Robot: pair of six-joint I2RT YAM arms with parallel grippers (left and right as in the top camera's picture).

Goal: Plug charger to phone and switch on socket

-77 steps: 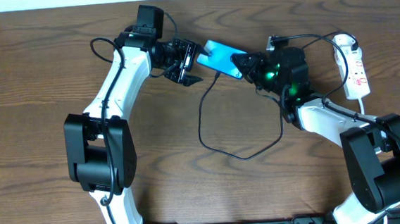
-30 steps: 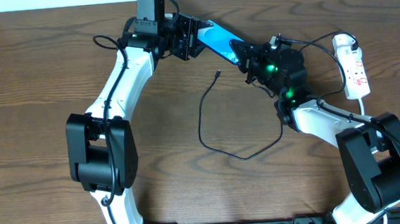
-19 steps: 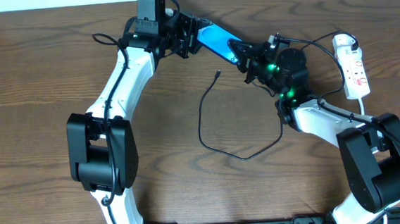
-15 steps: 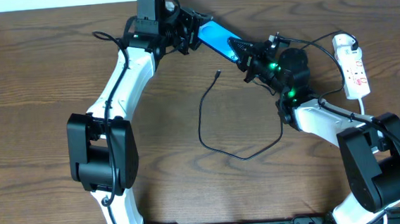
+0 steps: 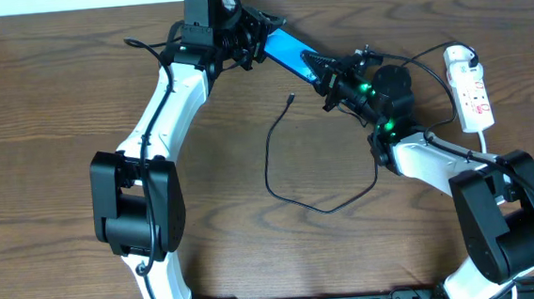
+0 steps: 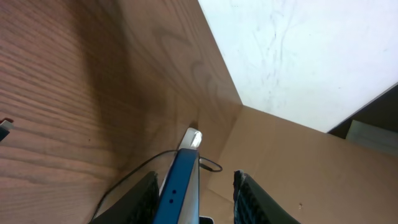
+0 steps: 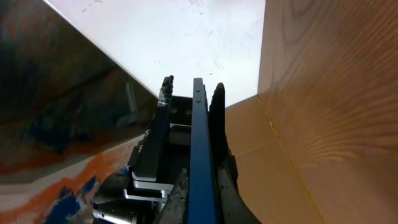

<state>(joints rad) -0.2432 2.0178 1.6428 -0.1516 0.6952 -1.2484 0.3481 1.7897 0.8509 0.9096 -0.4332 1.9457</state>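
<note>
phone held between both grippers, charger loose on table

- phone (image 5: 288, 49): blue screen, seen from overhead as a narrow slanted band at the far side of the table (image 5: 40, 137), between the two grippers. both wrist views show it edge-on.
- right gripper (image 5: 329, 70): clamped on the phone's right end. in the right wrist view the near fingers (image 7: 177, 190) press against both faces of the dark blue edge (image 7: 199, 162).
- left gripper (image 5: 261, 37): at the phone's left end, jaws parted around it. in the left wrist view the phone (image 6: 180, 186) lies against one finger (image 6: 134, 202), with a clear gap to the other.
- charger (image 5: 268, 168): thin black cable lying in a wide loop at mid-table, below the phone. its small plug tip (image 5: 290, 98) rests on the wood, near the phone but apart from it and outside both grippers. the other end runs under the right arm and cannot be traced.
- socket (image 5: 475, 97): slim white strip with red marks at the table's right edge, well apart from both grippers. switch position too small to tell.
</note>
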